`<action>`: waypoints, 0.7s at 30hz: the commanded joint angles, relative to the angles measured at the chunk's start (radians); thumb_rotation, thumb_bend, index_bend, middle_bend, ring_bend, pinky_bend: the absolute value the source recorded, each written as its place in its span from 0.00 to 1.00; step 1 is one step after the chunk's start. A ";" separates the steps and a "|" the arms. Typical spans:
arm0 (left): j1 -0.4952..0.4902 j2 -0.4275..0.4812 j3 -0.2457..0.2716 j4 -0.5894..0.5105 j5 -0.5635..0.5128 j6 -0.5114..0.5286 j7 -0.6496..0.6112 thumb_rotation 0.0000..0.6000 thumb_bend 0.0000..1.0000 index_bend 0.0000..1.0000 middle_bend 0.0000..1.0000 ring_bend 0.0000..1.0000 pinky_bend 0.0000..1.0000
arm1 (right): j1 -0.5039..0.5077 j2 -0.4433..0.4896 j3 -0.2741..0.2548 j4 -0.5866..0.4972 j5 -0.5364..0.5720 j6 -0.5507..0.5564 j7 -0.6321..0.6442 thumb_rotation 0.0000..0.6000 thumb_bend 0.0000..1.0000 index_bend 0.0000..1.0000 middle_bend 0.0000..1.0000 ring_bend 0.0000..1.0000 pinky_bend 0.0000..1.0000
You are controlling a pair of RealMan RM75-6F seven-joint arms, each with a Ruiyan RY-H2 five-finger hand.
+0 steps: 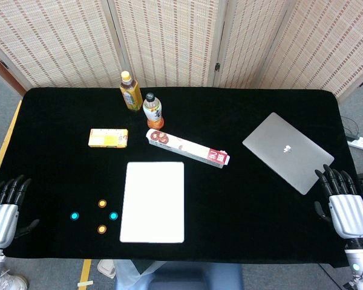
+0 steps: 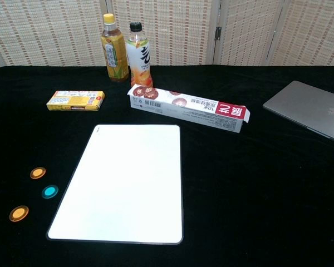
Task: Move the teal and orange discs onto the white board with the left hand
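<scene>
Head view: discs (image 1: 102,203) beside white board (image 1: 153,202)

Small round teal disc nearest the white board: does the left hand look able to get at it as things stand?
Probably yes. The left hand sits open at the table's near-left edge, and the other teal disc lies flat between it and that teal disc. The other teal disc and two orange discs lie flat nearby.

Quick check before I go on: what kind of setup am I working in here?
Probably a staged indoor test bench, not a home: a table in black cloth, woven folding screens closing off the back, and unrelated props laid out, such as a closed laptop and drink bottles.
</scene>
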 commanded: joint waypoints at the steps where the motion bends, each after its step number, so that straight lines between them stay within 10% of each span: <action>1: -0.002 -0.005 -0.002 0.006 0.001 0.000 -0.003 1.00 0.20 0.08 0.05 0.01 0.00 | -0.001 0.001 0.000 -0.002 -0.002 0.003 -0.001 1.00 0.48 0.00 0.00 0.02 0.00; 21: -0.063 -0.080 0.014 0.114 0.039 -0.087 -0.069 1.00 0.27 0.33 0.10 0.05 0.00 | -0.029 0.035 0.007 -0.031 -0.019 0.065 0.000 1.00 0.48 0.00 0.00 0.02 0.00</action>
